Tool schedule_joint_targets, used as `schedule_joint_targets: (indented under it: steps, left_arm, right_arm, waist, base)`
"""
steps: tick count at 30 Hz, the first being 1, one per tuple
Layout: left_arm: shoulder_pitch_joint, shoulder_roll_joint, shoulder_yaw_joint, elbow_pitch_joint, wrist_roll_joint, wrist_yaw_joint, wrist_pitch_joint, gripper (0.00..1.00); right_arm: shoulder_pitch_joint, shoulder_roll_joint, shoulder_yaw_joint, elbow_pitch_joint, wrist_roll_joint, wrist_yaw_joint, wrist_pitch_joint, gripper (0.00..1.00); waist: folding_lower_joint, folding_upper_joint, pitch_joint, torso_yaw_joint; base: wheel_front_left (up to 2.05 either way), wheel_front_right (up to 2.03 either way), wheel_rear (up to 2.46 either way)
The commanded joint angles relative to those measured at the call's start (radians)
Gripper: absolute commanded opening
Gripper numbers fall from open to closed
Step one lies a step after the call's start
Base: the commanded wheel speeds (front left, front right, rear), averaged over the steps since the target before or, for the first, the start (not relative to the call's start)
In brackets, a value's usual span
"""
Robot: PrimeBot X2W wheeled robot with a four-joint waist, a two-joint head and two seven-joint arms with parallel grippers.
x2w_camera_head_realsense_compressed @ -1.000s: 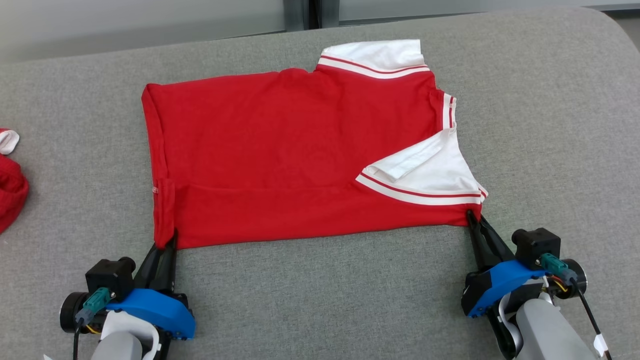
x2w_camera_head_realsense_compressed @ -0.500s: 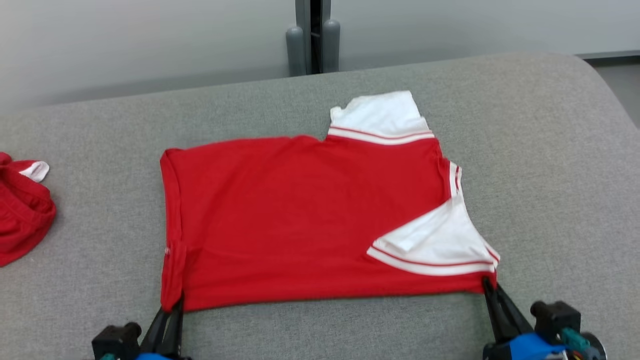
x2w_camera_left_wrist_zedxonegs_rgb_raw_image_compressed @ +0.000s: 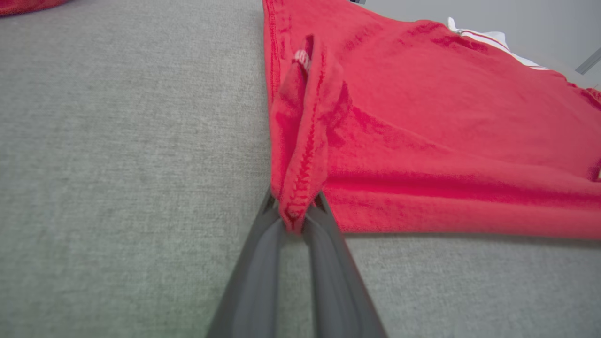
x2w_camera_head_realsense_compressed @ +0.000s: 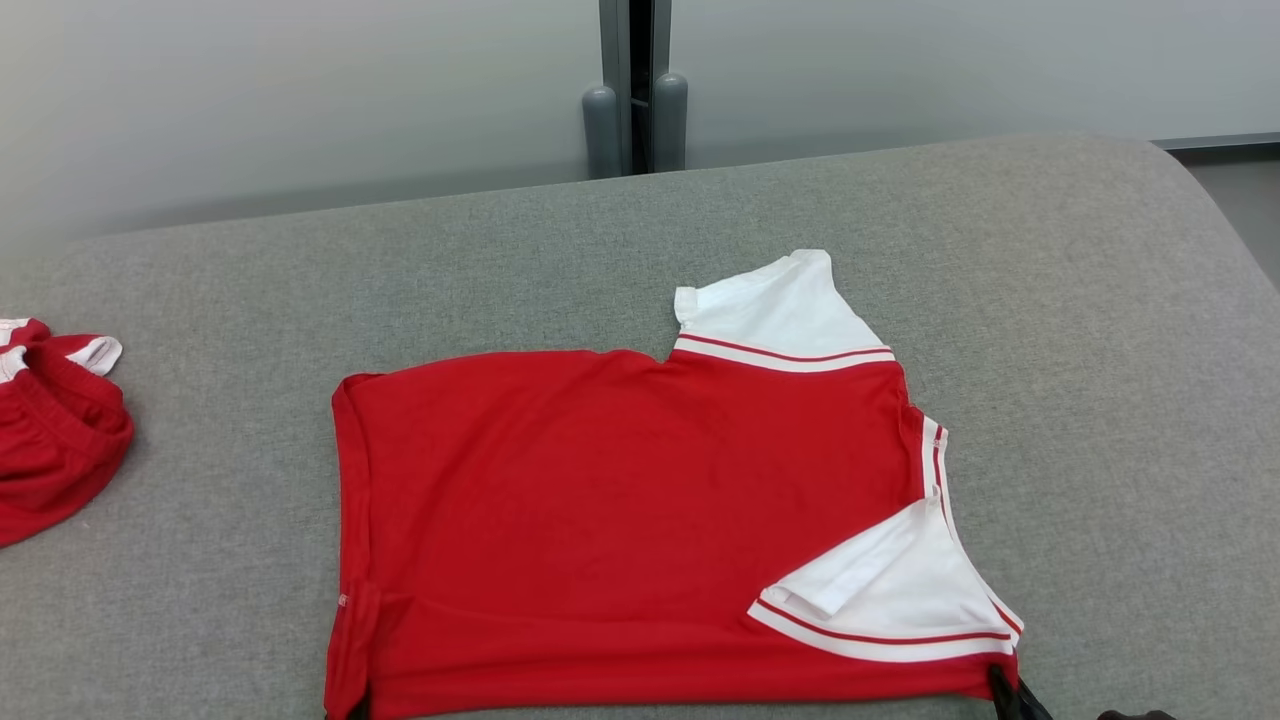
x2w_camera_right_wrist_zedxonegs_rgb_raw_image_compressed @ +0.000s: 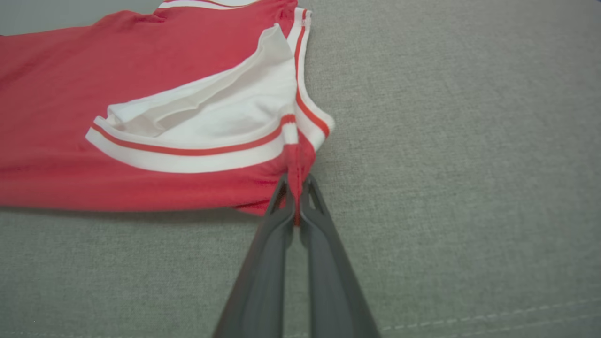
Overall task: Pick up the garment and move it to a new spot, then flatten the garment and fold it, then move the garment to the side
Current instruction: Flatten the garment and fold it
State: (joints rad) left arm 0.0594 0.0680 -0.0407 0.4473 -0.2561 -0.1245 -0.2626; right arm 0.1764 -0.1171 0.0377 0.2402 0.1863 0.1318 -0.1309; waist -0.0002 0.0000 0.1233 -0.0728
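Fingers first: left fingers (x2w_camera_left_wrist_zedxonegs_rgb_raw_image_compressed: 295, 217) are clamped tight on a bunched fold of red hem, and right fingers (x2w_camera_right_wrist_zedxonegs_rgb_raw_image_compressed: 296, 206) are pinched nearly flat on a thin red seam, so I have hold of the garment (x2w_camera_head_realsense_compressed: 620, 510) at both near corners. From the head view I can barely find myself; the bottom edge of that view cuts both pairs off, leaving a dark sliver at the left corner and two dark tips at the right one. Up close in the left wrist view my own fingers are smeared and soft, hard to read beyond their grey outline. A small white label (x2w_camera_left_wrist_zedxonegs_rgb_raw_image_compressed: 303, 57) sits on the side hem above my left grip, its lettering too small to make out. The garment lies spread on the grey surface (x2w_camera_head_realsense_compressed: 1100, 350), red body flat. One white sleeve (x2w_camera_head_realsense_compressed: 775, 310) points away at the far side. Another white sleeve (x2w_camera_right_wrist_zedxonegs_rgb_raw_image_compressed: 225, 117), with its red stripe, is folded over the red just above my right grip, touching the seam I hold. Off to the left, well apart, a second red heap (x2w_camera_head_realsense_compressed: 50, 450) is cut by the frame edge, and I cannot tell what it is. Beyond the surface stands a dark post (x2w_camera_head_realsense_compressed: 635, 100) against a pale wall.
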Motion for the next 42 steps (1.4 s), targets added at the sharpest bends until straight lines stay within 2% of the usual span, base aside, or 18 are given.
schedule_joint_targets:
  steps: [1, 2, 3, 4, 5, 16, 25, 31, 42]
  left_arm:
    - [0.012, 0.003, 0.008, -0.003, -0.007, 0.008, -0.003, 0.00]
    - [0.012, 0.002, 0.010, -0.006, -0.008, 0.011, -0.003, 0.04]
    - [0.011, 0.001, 0.009, -0.011, -0.004, 0.010, -0.003, 0.54]
    - [0.008, 0.000, 0.010, -0.015, 0.000, 0.013, -0.003, 1.00]
    - [0.003, -0.001, 0.015, -0.023, 0.001, 0.017, -0.003, 1.00]
    - [-0.066, 0.024, 0.045, -0.131, 0.061, 0.011, -0.003, 1.00]
    - [-0.183, 0.027, 0.080, -0.210, 0.104, 0.015, -0.003, 1.00]
    - [-0.226, 0.015, 0.101, -0.227, 0.118, 0.015, -0.003, 1.00]
    - [-0.238, 0.000, 0.135, -0.203, 0.139, 0.010, -0.003, 1.00]
  right_arm:
    - [0.015, 0.005, -0.010, -0.014, -0.007, -0.002, 0.007, 0.00]
    - [0.017, 0.010, -0.013, -0.022, -0.010, -0.002, 0.014, 0.00]
    - [0.016, 0.009, -0.017, -0.029, -0.014, -0.002, 0.012, 0.18]
    - [0.014, 0.010, -0.020, -0.035, -0.017, -0.002, 0.012, 0.55]
    - [0.012, 0.012, -0.025, -0.042, -0.023, -0.002, 0.014, 1.00]
    - [-0.078, -0.001, -0.088, -0.110, -0.080, -0.001, -0.052, 1.00]
    - [-0.233, 0.010, -0.047, -0.118, -0.120, -0.001, -0.124, 1.00]
    - [-0.318, 0.033, -0.003, -0.127, -0.117, -0.001, -0.135, 1.00]
    - [-0.335, 0.061, 0.020, -0.109, -0.099, -0.001, -0.133, 1.00]
  waist:
    - [0.0002, 0.0000, -0.002, 0.000]
    - [0.0002, 0.0000, -0.003, 0.000]
    - [0.0002, 0.0000, -0.003, 0.000]
    - [0.0002, 0.0000, -0.005, 0.001]
    - [0.0002, 0.0000, -0.007, 0.001]
    - [0.0002, 0.0000, -0.024, 0.005]
    - [0.0002, 0.0000, -0.020, -0.001]
    - [0.0002, 0.0000, -0.015, -0.004]
    - [0.0002, 0.0000, -0.004, 0.003]
  base:
    - [0.00, 0.00, 0.00]
    - [0.00, 0.00, 0.00]
    - [0.00, 0.00, 0.00]
    - [0.00, 0.00, 0.00]
    - [0.00, 0.00, 0.00]
    - [0.00, 0.00, 0.00]
    - [0.00, 0.00, 0.00]
    - [0.00, 0.00, 0.00]
    - [0.00, 0.00, 0.00]
